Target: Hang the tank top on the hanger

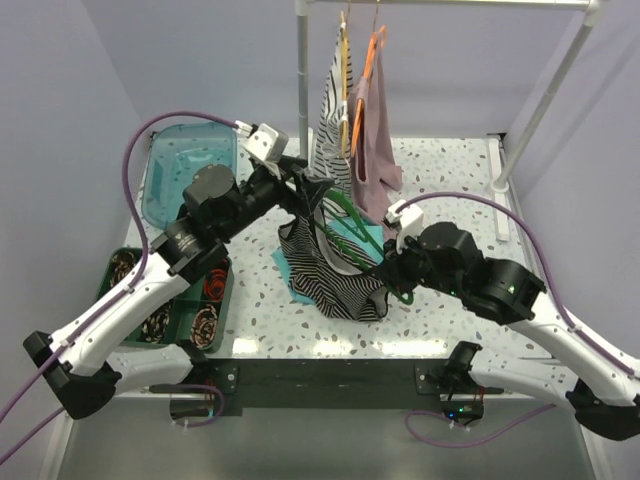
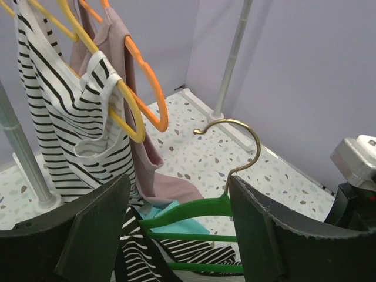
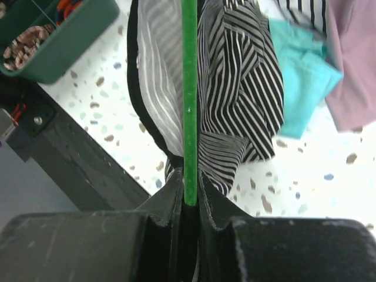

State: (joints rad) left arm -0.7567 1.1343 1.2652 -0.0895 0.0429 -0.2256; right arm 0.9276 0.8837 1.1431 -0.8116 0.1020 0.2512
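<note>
Right fingers pinch the hanger bar, which seems to run inside the top. Left fingers stand wide around its cloth. The top sags onto the counter; its shoulders are probably not seated yet.

hanger bar pinched in right end effector, left end effector hold unclear

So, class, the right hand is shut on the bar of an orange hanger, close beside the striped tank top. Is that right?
Not quite. The hanger that the right hand is shut on is green, not orange, as the right wrist view shows. The rest holds: the striped tank top lies close beside the bar.
</note>
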